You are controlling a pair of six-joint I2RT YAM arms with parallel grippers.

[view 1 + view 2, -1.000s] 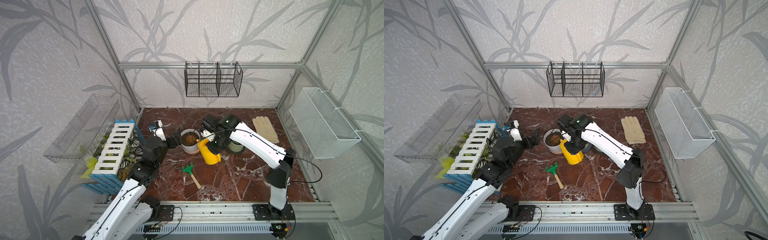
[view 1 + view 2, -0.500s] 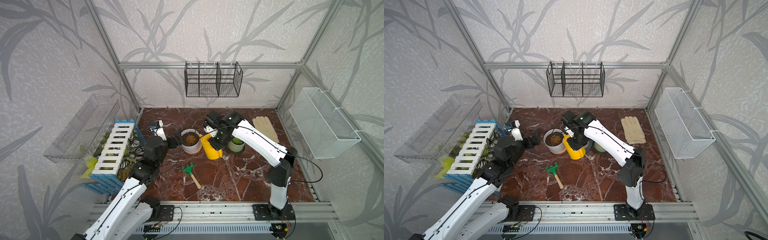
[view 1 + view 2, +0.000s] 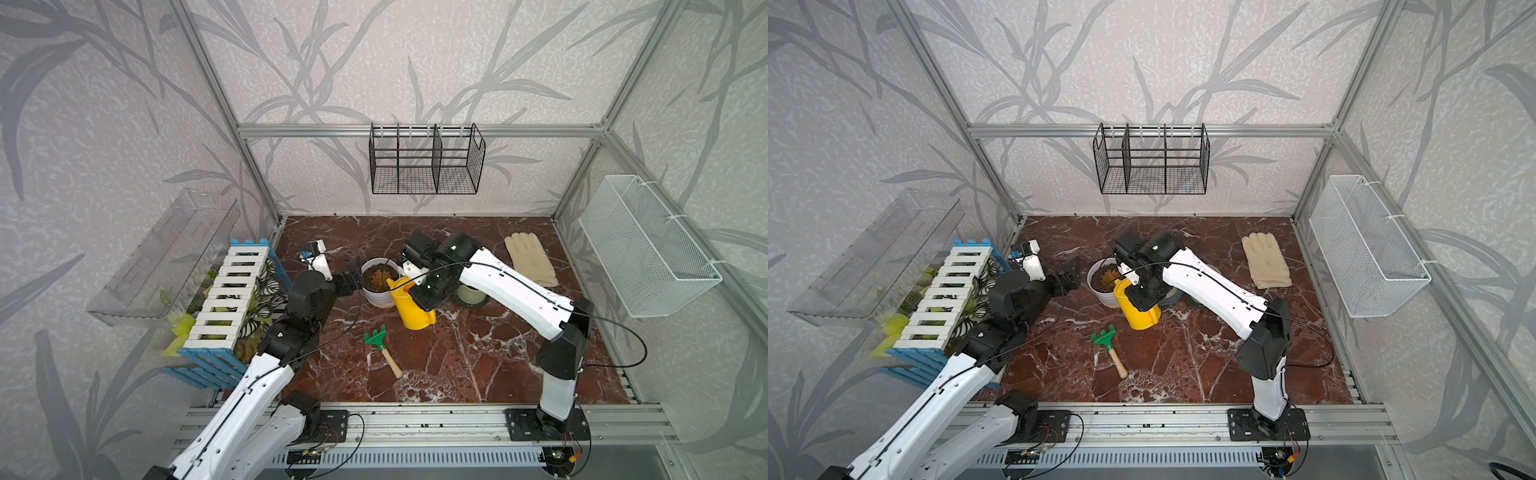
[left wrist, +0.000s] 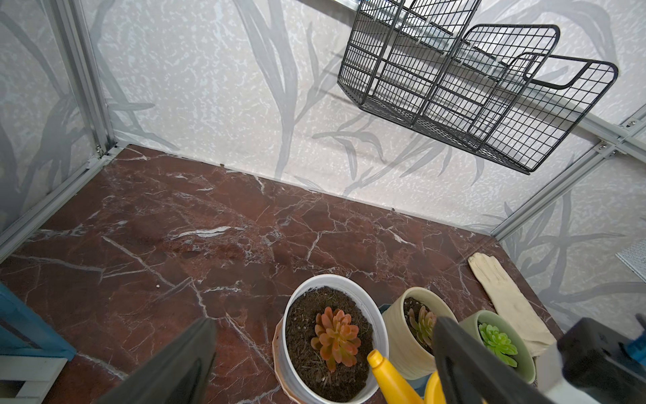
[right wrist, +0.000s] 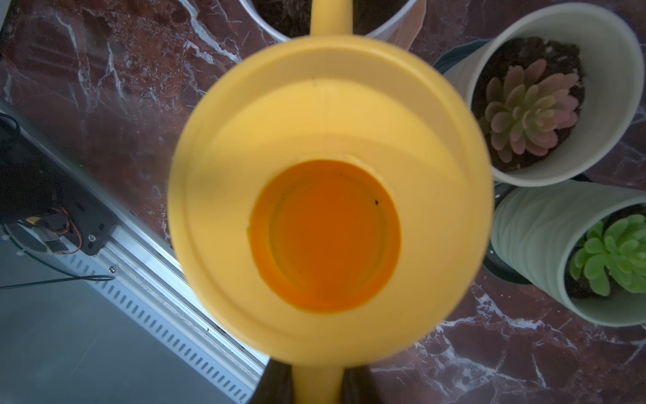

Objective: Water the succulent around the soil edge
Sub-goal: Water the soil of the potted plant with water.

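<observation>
Watering can [image 3: 415, 311] in right jaws, spout [image 4: 381, 365] seemingly over pot [image 3: 378, 297]

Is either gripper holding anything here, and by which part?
The right gripper is shut on the yellow watering can, gripping its handle. The left gripper is open and holds nothing; it sits beside the white pot.

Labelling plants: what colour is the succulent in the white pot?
Orange-red succulent, best in left wrist view.
</observation>
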